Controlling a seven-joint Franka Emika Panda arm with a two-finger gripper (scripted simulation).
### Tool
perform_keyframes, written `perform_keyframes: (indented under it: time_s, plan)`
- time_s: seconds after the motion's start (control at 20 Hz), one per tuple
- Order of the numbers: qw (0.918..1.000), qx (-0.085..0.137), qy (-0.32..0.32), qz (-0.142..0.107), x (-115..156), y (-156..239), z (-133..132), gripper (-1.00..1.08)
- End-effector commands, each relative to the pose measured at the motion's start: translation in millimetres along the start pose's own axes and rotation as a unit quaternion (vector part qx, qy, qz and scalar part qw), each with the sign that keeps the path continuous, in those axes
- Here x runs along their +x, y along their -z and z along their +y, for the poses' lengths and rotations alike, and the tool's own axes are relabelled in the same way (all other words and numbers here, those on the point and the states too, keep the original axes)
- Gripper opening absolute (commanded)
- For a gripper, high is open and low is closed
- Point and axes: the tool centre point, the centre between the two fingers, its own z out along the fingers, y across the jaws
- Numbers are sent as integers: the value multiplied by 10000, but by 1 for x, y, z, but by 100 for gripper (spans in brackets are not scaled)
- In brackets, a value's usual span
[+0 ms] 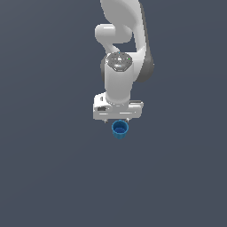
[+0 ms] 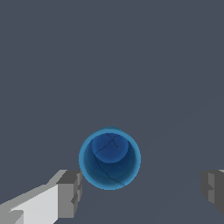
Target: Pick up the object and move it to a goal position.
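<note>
The object, a small blue cup (image 1: 120, 129) with a darker hollow inside, stands upright on the dark grey floor (image 1: 48, 168) just in front of the white hand in the exterior view. My gripper (image 1: 117, 119) hangs over it, pointing down, jaws open and wide apart. In the wrist view the cup (image 2: 109, 158) shows from above, open mouth up. It sits close to one grey fingertip (image 2: 71, 191) and far from the other (image 2: 212, 188). The gripper (image 2: 141, 189) holds nothing and does not touch the cup. No goal marker shows in either view.
The white arm (image 1: 120, 66) rises behind the hand towards the top of the exterior view. The plain dark grey floor (image 2: 109, 65) surrounds the cup, and I see no other objects.
</note>
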Motion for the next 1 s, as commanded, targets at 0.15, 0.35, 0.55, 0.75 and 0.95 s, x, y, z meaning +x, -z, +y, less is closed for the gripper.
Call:
perform_keyframes:
  time_s: [0.15, 0.35, 0.55, 0.75, 0.95]
  plan:
    - [10000, 15, -50, 14, 1, 1, 2, 28]
    - [9998, 53, -177, 49, 3, 2, 8, 28]
    - [9998, 52, -175, 48, 3, 2, 8, 28]
    - [9997, 44, -239, 46, 3, 1, 7, 28]
    - [9993, 24, -374, 41, 4, -2, 4, 28]
